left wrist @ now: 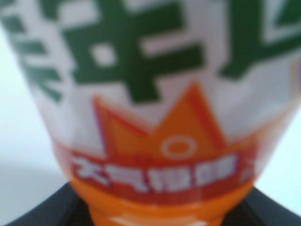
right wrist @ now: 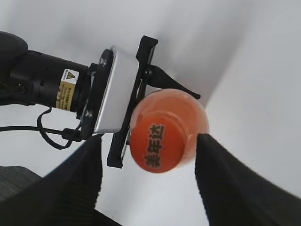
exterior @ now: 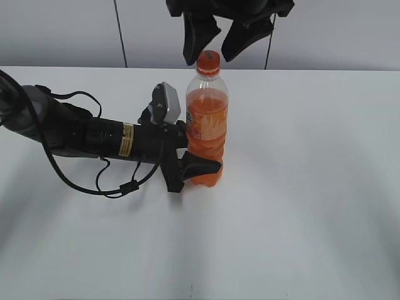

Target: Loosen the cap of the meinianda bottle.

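The meinianda bottle (exterior: 206, 125) stands upright on the white table, full of orange drink, with an orange-and-white label. Its label fills the left wrist view (left wrist: 155, 117). My left gripper (exterior: 200, 167) is shut on the bottle's lower body from the left. The orange cap (exterior: 208, 64) sits on top, with dark print showing in the right wrist view (right wrist: 157, 147). My right gripper (exterior: 215, 44) hangs open just above the cap, one finger on each side of it (right wrist: 148, 165), not touching it.
The left arm with its cable (exterior: 94, 178) lies across the table's left half. A grey panelled wall (exterior: 325, 31) stands behind the table. White tabletop (exterior: 312, 206) spreads to the right and front of the bottle.
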Available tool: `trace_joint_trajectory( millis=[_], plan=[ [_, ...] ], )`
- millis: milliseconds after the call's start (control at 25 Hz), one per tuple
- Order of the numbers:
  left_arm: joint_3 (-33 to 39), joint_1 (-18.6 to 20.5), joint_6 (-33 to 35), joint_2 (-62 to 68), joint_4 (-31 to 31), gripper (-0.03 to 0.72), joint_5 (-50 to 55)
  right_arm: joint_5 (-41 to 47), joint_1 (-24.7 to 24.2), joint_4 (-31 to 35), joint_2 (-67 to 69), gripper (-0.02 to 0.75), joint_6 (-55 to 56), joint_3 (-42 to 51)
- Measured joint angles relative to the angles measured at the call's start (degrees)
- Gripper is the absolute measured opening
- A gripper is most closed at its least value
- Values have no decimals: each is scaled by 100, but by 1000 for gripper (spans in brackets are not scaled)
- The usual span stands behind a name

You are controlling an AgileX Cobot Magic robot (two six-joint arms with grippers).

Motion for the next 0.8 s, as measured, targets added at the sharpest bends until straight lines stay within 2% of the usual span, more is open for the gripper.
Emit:
trace_joint_trajectory(
  millis=[360, 800],
  plan=[
    [0, 0, 0, 0, 0, 401, 0, 0, 0, 17, 209, 403, 0, -93],
    [0, 0, 0, 0, 0, 401, 0, 0, 0, -189, 209, 396, 7, -234]
  ],
)
